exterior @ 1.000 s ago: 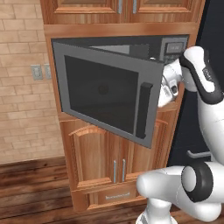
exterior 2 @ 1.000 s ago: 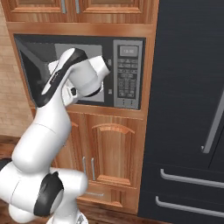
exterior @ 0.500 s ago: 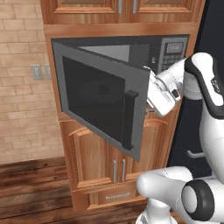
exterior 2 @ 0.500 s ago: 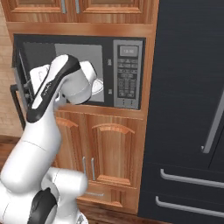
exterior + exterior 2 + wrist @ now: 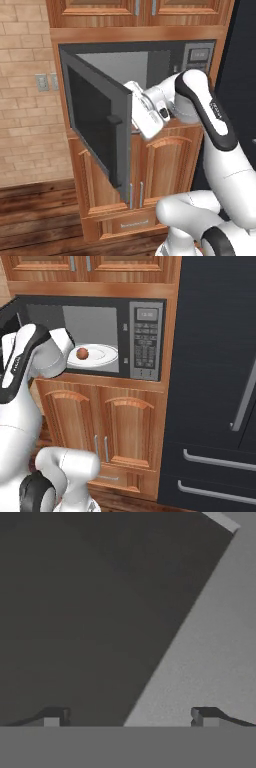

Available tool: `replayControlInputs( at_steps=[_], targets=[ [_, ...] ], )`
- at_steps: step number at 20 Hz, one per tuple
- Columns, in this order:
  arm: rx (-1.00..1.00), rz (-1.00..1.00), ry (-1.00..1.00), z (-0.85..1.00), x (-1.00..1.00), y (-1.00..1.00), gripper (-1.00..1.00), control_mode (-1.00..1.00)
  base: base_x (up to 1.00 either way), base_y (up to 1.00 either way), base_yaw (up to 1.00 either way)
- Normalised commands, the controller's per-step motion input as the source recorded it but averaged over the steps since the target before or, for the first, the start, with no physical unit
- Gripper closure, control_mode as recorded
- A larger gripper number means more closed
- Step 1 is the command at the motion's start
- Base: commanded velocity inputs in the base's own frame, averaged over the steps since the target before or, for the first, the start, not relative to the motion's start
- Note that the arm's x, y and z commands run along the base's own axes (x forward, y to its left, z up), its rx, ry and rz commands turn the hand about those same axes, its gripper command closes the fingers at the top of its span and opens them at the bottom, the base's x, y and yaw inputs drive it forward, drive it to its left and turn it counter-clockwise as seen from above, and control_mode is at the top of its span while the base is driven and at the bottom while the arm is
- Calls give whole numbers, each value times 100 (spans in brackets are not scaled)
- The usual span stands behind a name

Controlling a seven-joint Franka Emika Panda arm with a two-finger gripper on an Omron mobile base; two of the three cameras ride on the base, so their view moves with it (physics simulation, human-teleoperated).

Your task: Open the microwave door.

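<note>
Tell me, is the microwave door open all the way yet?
Mostly done: the microwave door stands swung far out from the microwave, so the white plate with a small round brown thing on it shows inside. In hand: the tool is open, its fingertips spread, right up against the door's inner side. Left: perhaps one more small push, if it should swing wider.

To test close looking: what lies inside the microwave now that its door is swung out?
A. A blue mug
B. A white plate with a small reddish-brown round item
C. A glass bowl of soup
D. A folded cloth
B: the right base view shows a white plate bearing a small reddish-brown round item inside the microwave.
</note>
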Motion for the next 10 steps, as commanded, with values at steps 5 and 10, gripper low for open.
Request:
replayControlInputs(
  at_steps=[5, 10],
  targets=[
    [0, -7, 0, -4, 0, 100, -100, -100, 0, 0, 0],
    [7, -13, -10, -9, 1, 100, -100, -100, 0, 0, 0]
  ],
)
